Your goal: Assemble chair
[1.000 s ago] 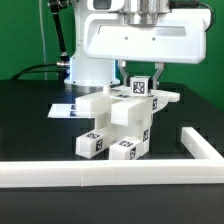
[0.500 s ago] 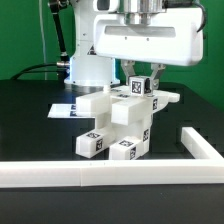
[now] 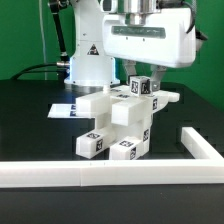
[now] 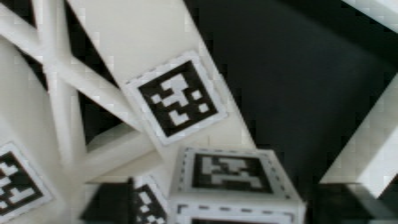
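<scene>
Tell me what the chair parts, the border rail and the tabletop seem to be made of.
The chair parts: likely white plastic with a matte finish, going by the blocky shapes and even colour. The border rail: same white, smooth look, so probably plastic too. The tabletop: black, dull and unreflective; its material is unclear.

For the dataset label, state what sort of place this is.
Probably a robotics lab bench: a robot arm stands at a black table, white chair parts carry square printed tags, and a white border rail fences the work area.
</scene>
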`<action>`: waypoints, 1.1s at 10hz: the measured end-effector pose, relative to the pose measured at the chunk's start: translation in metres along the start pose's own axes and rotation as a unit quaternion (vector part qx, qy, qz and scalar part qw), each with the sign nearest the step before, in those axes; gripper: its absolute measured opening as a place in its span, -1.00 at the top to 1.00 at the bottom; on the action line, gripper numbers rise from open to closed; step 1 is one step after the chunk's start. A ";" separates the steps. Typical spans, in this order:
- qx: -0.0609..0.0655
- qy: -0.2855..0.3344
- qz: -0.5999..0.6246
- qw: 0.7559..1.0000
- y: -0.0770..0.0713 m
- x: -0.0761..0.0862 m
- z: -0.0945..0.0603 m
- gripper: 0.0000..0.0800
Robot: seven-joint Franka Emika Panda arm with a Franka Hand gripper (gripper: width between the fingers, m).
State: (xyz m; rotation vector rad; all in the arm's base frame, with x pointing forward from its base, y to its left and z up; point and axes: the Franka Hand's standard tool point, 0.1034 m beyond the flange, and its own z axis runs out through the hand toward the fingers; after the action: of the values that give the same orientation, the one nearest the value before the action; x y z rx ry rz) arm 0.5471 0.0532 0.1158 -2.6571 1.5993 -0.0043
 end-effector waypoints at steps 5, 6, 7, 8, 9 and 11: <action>0.000 0.001 -0.184 0.983 -0.002 -0.005 0.000 -0.62; -0.001 0.001 -0.214 0.977 -0.002 -0.005 0.000 -0.62; -0.001 0.001 -0.251 0.968 -0.002 -0.004 0.000 -0.62; -0.001 0.001 -0.280 0.960 -0.002 -0.004 0.000 -0.62; -0.001 0.001 -0.301 0.953 -0.002 -0.004 0.000 -0.62; -0.004 0.004 -0.389 0.921 -0.002 -0.005 0.000 -0.62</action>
State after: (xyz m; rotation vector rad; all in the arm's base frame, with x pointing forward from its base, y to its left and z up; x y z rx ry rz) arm 0.5460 0.0587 0.1157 -3.0840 0.4409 -0.0329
